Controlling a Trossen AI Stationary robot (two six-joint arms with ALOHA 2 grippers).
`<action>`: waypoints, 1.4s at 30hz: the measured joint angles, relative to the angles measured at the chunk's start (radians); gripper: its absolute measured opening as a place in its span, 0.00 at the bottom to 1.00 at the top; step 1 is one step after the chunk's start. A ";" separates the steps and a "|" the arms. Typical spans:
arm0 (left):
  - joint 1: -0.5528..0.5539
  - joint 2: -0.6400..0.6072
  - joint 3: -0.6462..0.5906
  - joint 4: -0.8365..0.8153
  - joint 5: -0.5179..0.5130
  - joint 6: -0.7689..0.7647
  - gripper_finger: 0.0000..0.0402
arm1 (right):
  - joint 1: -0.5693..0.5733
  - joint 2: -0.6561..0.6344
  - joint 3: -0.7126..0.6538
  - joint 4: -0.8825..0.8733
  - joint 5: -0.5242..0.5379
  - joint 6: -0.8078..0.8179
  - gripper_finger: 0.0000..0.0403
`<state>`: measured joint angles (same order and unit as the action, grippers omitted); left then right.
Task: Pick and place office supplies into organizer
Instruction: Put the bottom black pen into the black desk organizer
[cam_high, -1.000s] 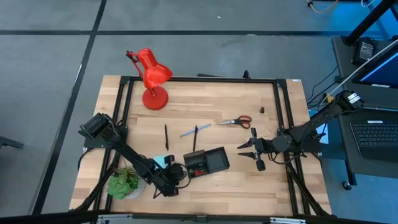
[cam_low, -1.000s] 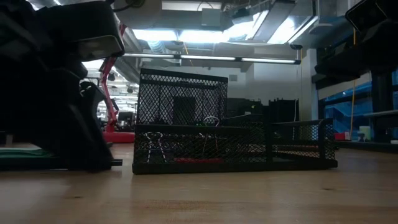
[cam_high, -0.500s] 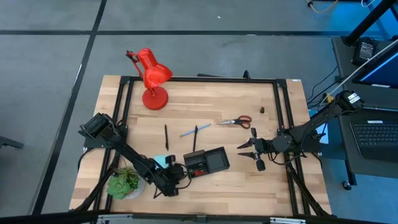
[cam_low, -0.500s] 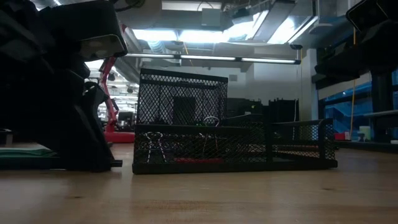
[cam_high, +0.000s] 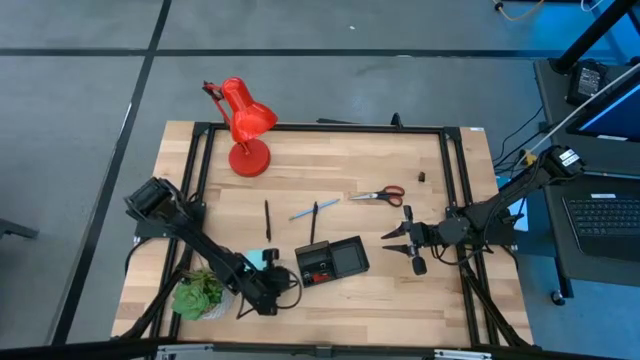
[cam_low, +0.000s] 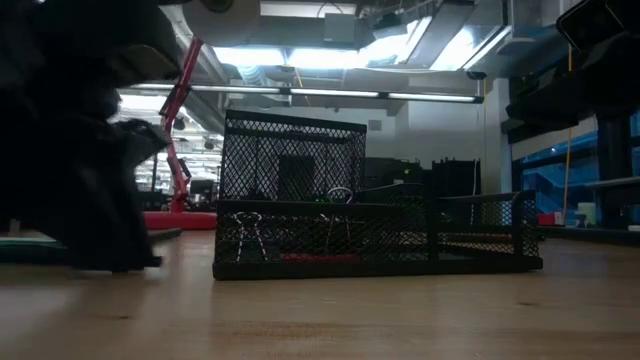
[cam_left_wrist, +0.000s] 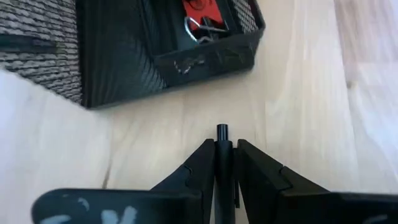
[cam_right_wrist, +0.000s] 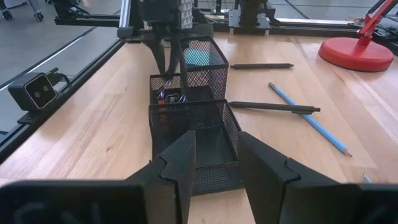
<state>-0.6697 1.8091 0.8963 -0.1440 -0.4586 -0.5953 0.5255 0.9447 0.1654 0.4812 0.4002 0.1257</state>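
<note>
Black mesh, the organizer sits near our bench's front edge. Beside it our left end effector pinches a black pen; right end effector hovers spread.

1. The high camera looks straight down on my whole table.
2. The low camera looks level across it.
3. Both my wrist cameras see the organizer closely.

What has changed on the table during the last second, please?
The left gripper, shut on a black pen, rose slightly beside the organizer. The right gripper, the scissors and the lamp stayed where they were.
</note>
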 joint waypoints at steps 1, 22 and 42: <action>-0.003 -0.015 0.000 0.004 -0.007 0.012 0.14 | 0.000 0.000 0.000 0.000 0.000 0.000 0.30; 0.034 -0.287 0.008 0.282 -0.356 0.384 0.14 | 0.000 0.000 0.000 0.000 0.000 -0.006 0.30; 0.227 -0.053 0.010 1.067 -0.065 0.732 0.13 | 0.000 0.000 0.000 0.000 0.000 -0.002 0.30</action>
<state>-0.4427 1.7565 0.9061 0.9230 -0.5235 0.1367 0.5255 0.9451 0.1654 0.4816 0.4000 0.1233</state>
